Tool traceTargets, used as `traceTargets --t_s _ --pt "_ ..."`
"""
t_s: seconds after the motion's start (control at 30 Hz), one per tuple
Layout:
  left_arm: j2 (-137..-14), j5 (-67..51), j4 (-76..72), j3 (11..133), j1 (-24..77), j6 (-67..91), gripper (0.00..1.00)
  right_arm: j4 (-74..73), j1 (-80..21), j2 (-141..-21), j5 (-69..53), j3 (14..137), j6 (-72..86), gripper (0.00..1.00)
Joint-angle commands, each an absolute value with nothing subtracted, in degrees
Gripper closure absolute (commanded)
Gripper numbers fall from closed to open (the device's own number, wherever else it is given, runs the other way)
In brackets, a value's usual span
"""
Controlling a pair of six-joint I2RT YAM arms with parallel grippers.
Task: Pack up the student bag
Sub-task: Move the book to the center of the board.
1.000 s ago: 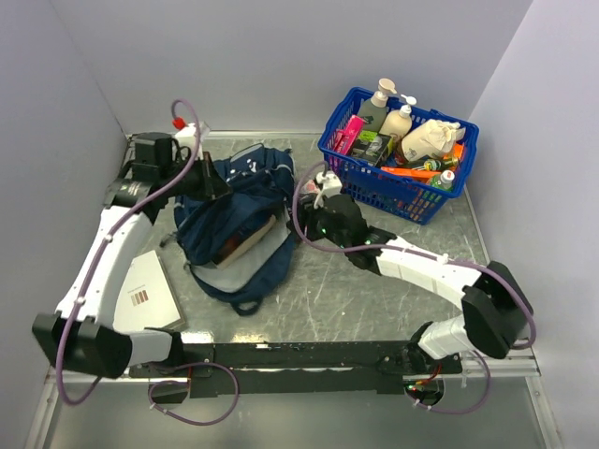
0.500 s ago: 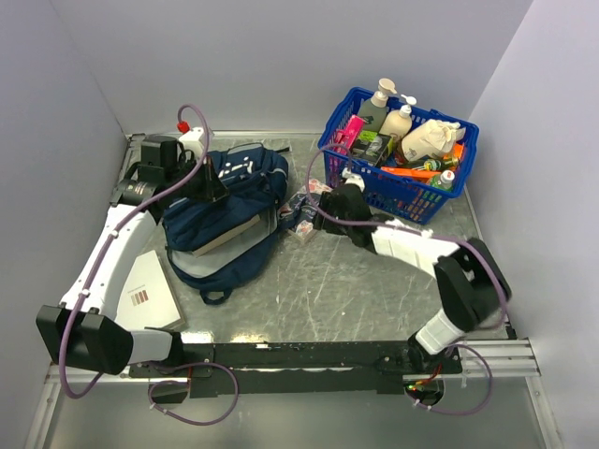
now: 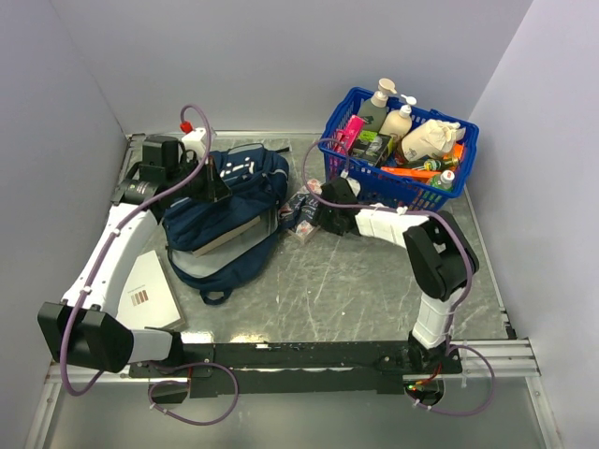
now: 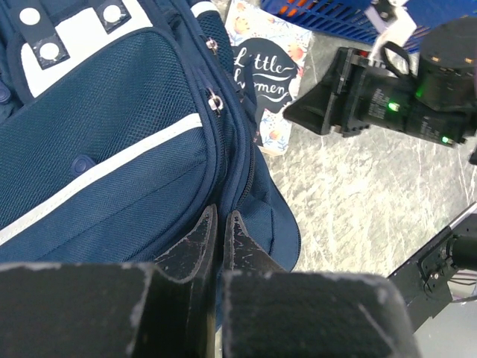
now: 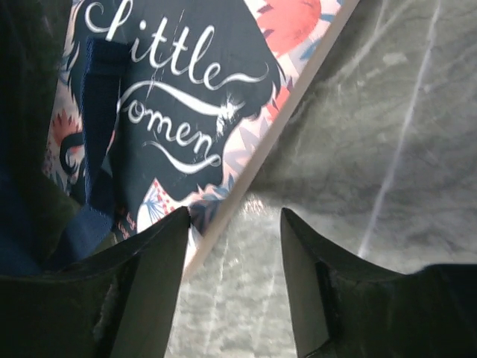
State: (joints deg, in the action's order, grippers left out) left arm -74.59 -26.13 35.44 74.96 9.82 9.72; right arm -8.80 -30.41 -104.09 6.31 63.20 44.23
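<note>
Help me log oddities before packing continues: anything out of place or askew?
The Little Women book lies askew on the table beside the backpack, partly under its edge, not inside. Nothing looks spilled or damaged.

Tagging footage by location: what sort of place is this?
Likely a robot test booth: plain walls around a marble-patterned table, two arms bolted at its edge, backpack and basket as props.
</note>
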Motion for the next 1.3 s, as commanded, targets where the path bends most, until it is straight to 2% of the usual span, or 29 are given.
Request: traceTargets --t_s 0.0,0.17,0.27,0.5,0.63,0.8,1.0,1.1,1.27 --pt "-73.7 -28.7 30.2 74.4 9.3 8.0 0.99 -8.5 -29.9 -105.4 5.6 67.1 47.1 0.44" --pt "-73.4 -31.5 31.3 74.8 9.2 6.2 0.99 -11.2 -30.1 -109.9 4.0 71.9 48.8 0.55" --pt "-72.6 -32.9 31.9 76.5 9.2 4.6 0.99 -11.3 -30.1 -110.6 4.1 71.8 49.1 0.65" --pt "-72.7 -35.1 35.5 85.4 9.2 0.6 0.99 -9.1 -30.2 -109.7 4.8 68.4 49.5 1.0" --pt "-73.8 -33.8 37.9 90.6 9.2 -4.3 0.99 -6.7 -30.4 -107.8 5.6 64.2 49.4 1.0" --pt "-74.7 -30.2 38.0 91.5 9.2 -6.1 0.99 -4.7 -30.3 -104.2 6.3 60.2 48.3 1.0" --pt "-74.1 -30.0 36.7 89.7 9.2 -7.0 0.99 -2.9 -31.6 -90.3 8.7 49.1 44.0 1.0" --pt "-74.8 -29.0 37.1 92.6 9.2 -8.6 0.99 -3.1 -32.9 -83.6 9.6 40.9 42.4 1.0" --pt "-75.8 -27.6 37.2 100.0 9.2 -10.3 0.99 -5.0 -35.5 -76.3 10.6 34.5 41.8 1.0"
